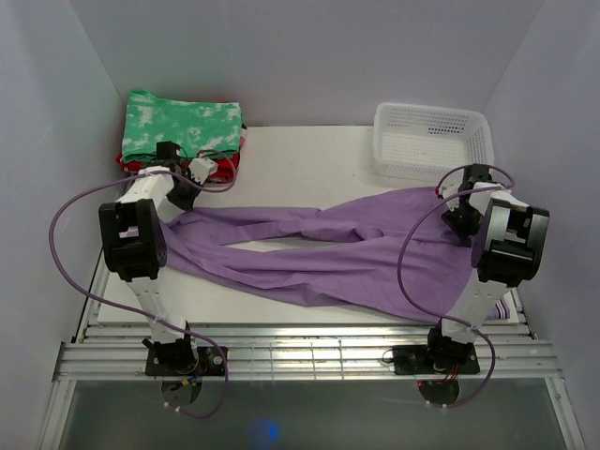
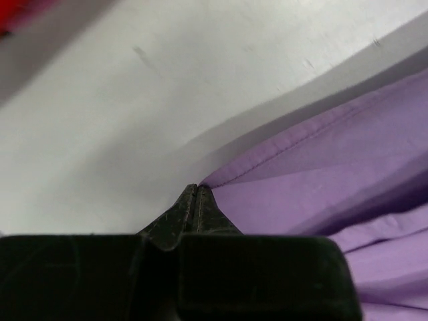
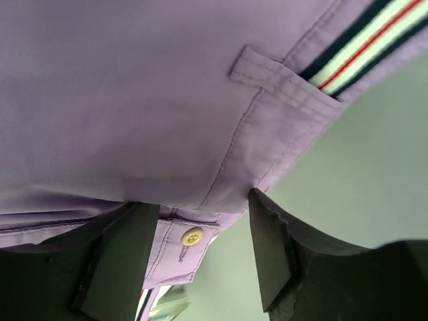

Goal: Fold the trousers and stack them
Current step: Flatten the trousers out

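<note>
The left jaws (image 2: 195,194) are pressed together on a hemmed corner of the trousers (image 1: 319,248), pinching the lavender cloth at its very tip above the bare white counter (image 1: 309,155). The right jaws (image 3: 198,204) stand spread, with the waistband edge hanging down between the two fingers; a pale button (image 3: 192,236) sits in that gap, and a belt loop (image 3: 264,70) and a striped inner band (image 3: 354,40) show just above. The waist end of the trousers lies just in front of the white basket (image 1: 431,141), and both legs stretch across the counter away from the basket, parting and meeting again midway. Well apart from the basket, at the counter's other back corner, a green-and-white folded garment (image 1: 183,122) rests on a red one (image 1: 234,161), near the leg ends.
</note>
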Controlling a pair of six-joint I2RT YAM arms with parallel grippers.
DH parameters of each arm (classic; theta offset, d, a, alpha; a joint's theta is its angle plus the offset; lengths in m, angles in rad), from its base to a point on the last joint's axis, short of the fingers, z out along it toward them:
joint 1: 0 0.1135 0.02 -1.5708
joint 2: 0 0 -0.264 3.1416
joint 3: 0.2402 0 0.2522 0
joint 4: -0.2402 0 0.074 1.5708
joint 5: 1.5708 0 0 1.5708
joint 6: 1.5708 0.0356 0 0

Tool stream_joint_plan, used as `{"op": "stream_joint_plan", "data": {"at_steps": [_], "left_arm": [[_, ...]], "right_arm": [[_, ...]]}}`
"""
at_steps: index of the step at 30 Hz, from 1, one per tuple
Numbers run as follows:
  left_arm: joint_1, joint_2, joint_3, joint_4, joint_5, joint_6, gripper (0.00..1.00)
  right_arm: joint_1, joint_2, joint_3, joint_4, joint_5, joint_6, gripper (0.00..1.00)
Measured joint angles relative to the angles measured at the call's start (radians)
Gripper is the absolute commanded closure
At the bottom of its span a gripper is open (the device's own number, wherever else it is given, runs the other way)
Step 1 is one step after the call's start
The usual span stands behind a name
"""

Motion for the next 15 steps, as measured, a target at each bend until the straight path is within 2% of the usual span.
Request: {"op": "stream_joint_plan", "data": {"at_steps": [1,7,8,9,10,12,15], "left_arm": [[0.003,-0.003,0.011,0.021,0.000,0.000,1.00],[0.027,-0.048,0.035,0.120,0.037,-0.002,0.80],[0.028,-0.057,0.035,0.139,0.039,-0.009,0.75],[0.028,-0.064,0.038,0.155,0.040,-0.015,0.64],[0.028,-0.066,0.047,0.168,0.037,-0.019,0.59],[0.028,-0.066,0.071,0.191,0.027,-0.038,0.50],[0.033,-0.070,0.089,0.205,0.027,-0.048,0.45]], "right_arm": [[-0.003,0.000,0.001,0.032,0.001,-0.010,0.36],[-0.006,-0.055,-0.017,0.123,-0.094,-0.050,0.25],[-0.005,-0.080,-0.024,0.120,-0.116,-0.052,0.22],[-0.003,-0.105,-0.026,0.109,-0.138,-0.053,0.21],[-0.002,-0.130,-0.026,0.098,-0.157,-0.052,0.20],[-0.002,-0.182,-0.025,0.078,-0.195,-0.051,0.11],[0.003,-0.253,-0.024,0.023,-0.243,-0.052,0.09]]}}
